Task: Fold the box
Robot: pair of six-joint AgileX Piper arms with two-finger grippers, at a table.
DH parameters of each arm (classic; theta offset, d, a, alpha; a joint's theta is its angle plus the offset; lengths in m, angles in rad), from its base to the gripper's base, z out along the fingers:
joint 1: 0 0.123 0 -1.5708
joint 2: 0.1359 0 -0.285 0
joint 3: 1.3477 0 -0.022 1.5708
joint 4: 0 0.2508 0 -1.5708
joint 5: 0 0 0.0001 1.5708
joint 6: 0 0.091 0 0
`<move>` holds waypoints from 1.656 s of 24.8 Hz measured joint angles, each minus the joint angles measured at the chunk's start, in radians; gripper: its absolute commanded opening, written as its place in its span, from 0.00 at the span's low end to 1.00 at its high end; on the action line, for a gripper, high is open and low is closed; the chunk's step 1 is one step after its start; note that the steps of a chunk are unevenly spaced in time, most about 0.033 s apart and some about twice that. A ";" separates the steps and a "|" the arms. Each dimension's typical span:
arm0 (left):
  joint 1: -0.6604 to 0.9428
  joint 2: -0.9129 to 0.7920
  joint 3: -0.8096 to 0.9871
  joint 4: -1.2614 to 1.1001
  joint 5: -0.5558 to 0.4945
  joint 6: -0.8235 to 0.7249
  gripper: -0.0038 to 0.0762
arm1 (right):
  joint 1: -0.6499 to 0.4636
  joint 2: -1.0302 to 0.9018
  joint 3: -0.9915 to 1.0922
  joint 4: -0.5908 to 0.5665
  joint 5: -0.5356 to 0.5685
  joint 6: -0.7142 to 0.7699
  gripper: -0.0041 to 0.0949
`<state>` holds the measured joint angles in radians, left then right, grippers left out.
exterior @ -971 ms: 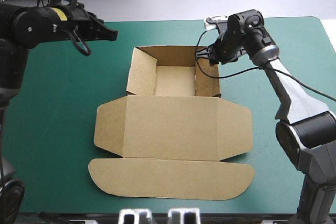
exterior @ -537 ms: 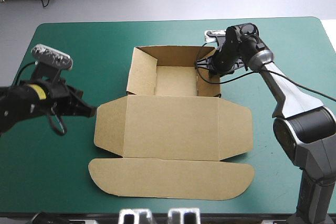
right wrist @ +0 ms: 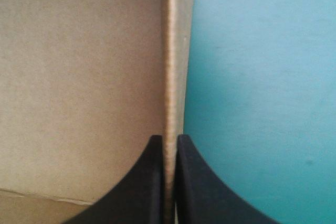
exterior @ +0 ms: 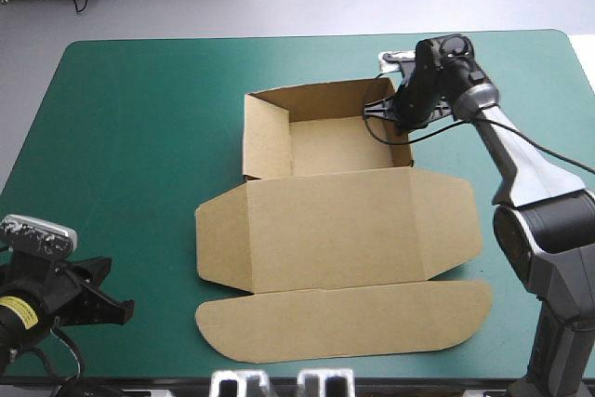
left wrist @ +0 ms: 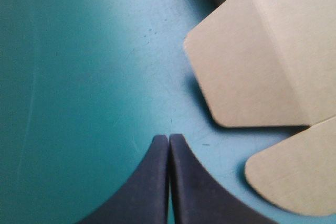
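Note:
The brown box [exterior: 335, 230] lies in the middle of the table as an open tray [exterior: 339, 146] with raised walls. Its lid and rounded tuck flap [exterior: 344, 318] lie flat toward the front edge. My right gripper [exterior: 392, 116] is shut on the tray's right wall. In the right wrist view that wall's edge [right wrist: 170, 51] runs straight out from between the fingers of my right gripper [right wrist: 168, 140]. My left gripper [exterior: 119, 308] is shut on nothing, well above the cover at the front left corner. In the left wrist view my left gripper [left wrist: 169, 138] has the lid's side flap [left wrist: 262, 51] ahead and to one side.
A broad stretch of teal-green cover [exterior: 121, 137] lies between the box and the table's left edge. My left gripper sits close to the table's front edge [exterior: 139, 380]. The box stands slightly turned, its right side nearer the far edge.
My left arm has swung from the far left, past the lid's left flap, down to the front left corner. The right gripper has dragged the box to the right and turned it slightly.

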<state>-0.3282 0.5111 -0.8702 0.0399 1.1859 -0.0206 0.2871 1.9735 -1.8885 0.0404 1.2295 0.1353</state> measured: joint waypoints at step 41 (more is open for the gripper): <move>0.000 -0.235 0.200 0.168 0.066 -0.144 0.04 | -0.633 -0.065 -0.023 -0.160 0.007 -0.195 0.34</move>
<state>-0.3282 0.2756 -0.6698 0.2080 1.2520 -0.1648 -0.3460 1.9087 -1.9111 -0.1195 1.2369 -0.0594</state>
